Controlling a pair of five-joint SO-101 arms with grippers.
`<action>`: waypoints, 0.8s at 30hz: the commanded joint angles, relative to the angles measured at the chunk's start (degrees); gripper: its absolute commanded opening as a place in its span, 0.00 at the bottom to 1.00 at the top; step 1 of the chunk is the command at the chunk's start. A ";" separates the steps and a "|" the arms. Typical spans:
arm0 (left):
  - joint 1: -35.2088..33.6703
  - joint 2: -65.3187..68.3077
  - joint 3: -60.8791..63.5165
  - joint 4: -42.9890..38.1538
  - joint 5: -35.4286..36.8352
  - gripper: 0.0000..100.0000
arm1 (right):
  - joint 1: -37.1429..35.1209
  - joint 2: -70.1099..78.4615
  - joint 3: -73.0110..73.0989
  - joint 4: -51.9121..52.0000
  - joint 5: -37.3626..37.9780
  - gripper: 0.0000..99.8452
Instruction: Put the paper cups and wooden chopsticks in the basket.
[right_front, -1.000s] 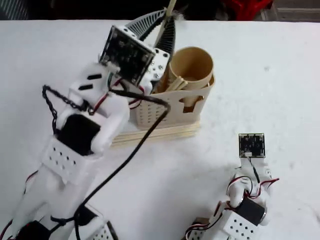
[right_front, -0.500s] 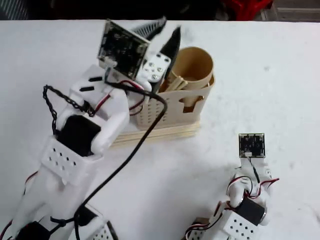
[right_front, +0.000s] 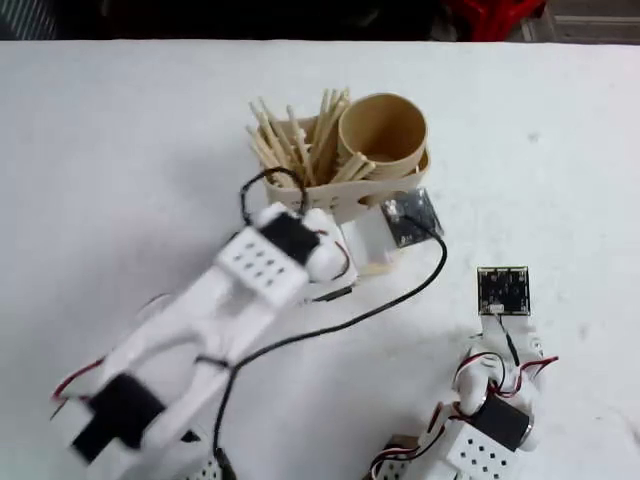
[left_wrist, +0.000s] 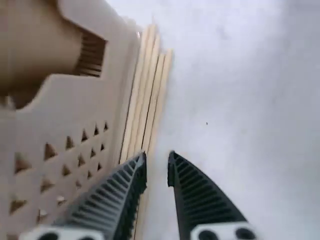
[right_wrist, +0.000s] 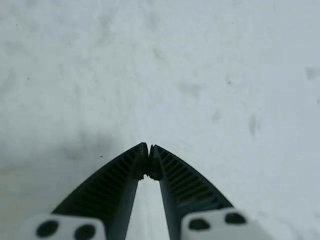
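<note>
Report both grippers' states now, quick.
Left gripper: open, empty, beside the basket.
Right gripper: shut, holding nothing.

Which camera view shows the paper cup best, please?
The high view: the paper cup stands open-mouthed in the basket. The left wrist view catches its side behind the basket wall; the right wrist view faces table.

The left arm (right_front: 215, 310) is stretched from the near left corner of the table (right_front: 110, 140) towards its middle, with the wrist bent downward. The left gripper (left_wrist: 156, 162) is held with its fingers slightly parted. The right arm (right_front: 497, 405) is folded at the near edge, and the right gripper (right_wrist: 149, 150) is pointed down with its fingertips pressed together.
</note>
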 joint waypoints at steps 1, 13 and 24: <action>-3.12 10.68 -1.05 -4.92 -4.92 0.09 | -0.22 -0.40 0.26 0.31 -0.18 0.02; -8.57 25.89 -10.20 -4.84 -5.71 0.09 | -0.22 -0.40 0.26 0.31 -0.18 0.02; -6.81 27.82 -10.37 0.97 -8.09 0.09 | -0.22 -0.40 0.26 0.31 -0.18 0.02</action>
